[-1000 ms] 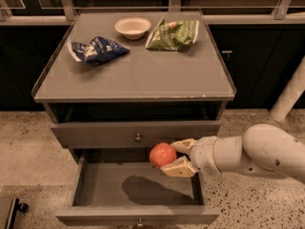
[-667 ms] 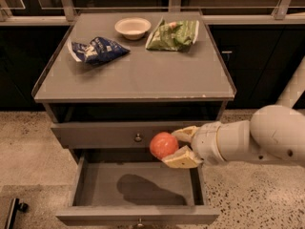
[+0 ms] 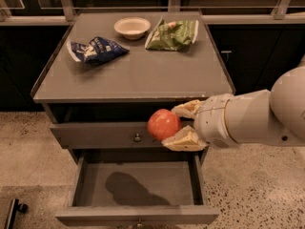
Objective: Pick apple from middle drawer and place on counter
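One arm reaches in from the right edge of the scene. The gripper (image 3: 170, 128) hangs in front of the cabinet, just below the front edge of the counter (image 3: 133, 78) and toward its front right corner. Its two pale fingers (image 3: 187, 139) are clenched on the apple (image 3: 162, 124), one above the fruit and one below it. The apple is red with a yellowish blush. It is held in the air at the height of the upper drawer (image 3: 95, 134), just right of that drawer's knob (image 3: 137, 138), and touches neither the counter nor any drawer.

The upper drawer is closed. Below it the middle drawer (image 3: 178, 180) is pulled fully out toward the viewer. Its grey floor carries only a dark shadow (image 3: 127, 190) left of centre. The apple is above the rear part of this open drawer.

On the counter, a white bowl (image 3: 132, 27) stands near the back edge, about midway along it. A green bag (image 3: 172, 34) lies just beside the bowl, toward the back right corner. A blue bag (image 3: 97, 50) lies near the left edge, in front of the bowl and apart from it. The front half of the counter top is bare grey.

The white arm (image 3: 252, 118) extends rightward from the gripper, over a speckled floor (image 3: 28, 147).
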`<action>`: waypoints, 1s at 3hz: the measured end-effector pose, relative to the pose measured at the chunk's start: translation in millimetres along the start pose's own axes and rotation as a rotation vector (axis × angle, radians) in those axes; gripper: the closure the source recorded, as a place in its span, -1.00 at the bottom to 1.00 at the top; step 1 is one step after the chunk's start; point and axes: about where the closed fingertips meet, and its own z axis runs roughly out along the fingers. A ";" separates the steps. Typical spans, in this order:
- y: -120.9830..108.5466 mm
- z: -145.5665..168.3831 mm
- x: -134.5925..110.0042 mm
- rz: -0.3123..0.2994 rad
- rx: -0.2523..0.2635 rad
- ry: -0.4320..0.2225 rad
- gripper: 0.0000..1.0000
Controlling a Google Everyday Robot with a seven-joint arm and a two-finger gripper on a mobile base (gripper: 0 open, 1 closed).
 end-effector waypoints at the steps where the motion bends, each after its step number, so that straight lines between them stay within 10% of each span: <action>1: 0.0 0.0 0.0 0.000 0.000 0.000 1.00; 3: -34.5 9.8 -14.8 -0.073 -0.002 -0.049 1.00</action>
